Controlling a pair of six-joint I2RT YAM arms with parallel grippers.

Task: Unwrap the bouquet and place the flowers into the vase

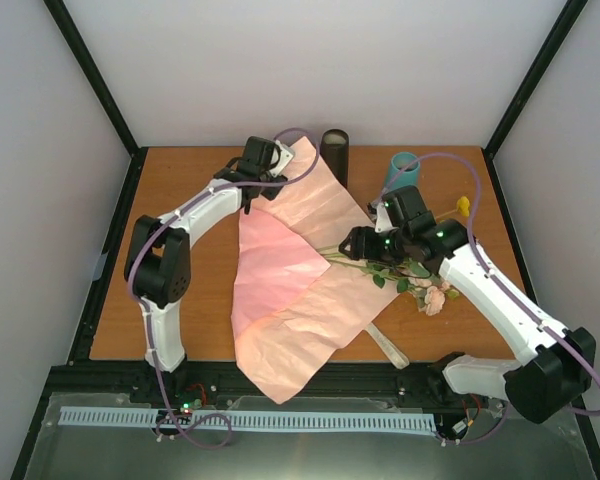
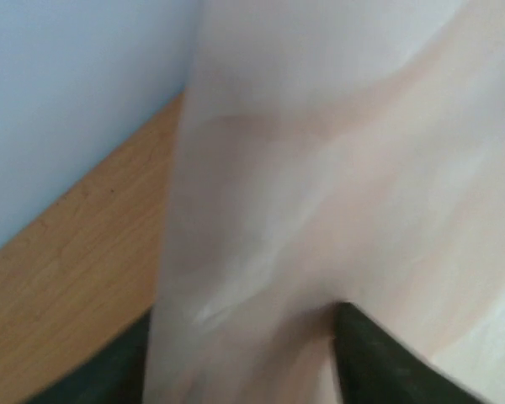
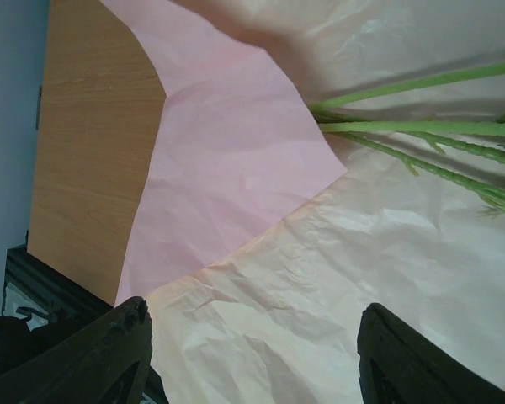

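Right gripper [image 3: 254,313] is open, nothing between the fingers, hovering over the flat paper sheet [image 3: 236,177]. Flowers [image 3: 421,126] lie just ahead of it, long axis parallel to its jaw opening. Cut stem ends point to mid-paper, heads lie back beside the right arm. Left gripper [image 2: 244,313]: jaws apart, paper running between them, contact unclear because the view is blurred.

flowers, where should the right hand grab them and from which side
Probably best to grip the flowers by the bare green stems, just short of the leaves. They lie flat and close together on the paper, so come down from above with the right hand open across them.
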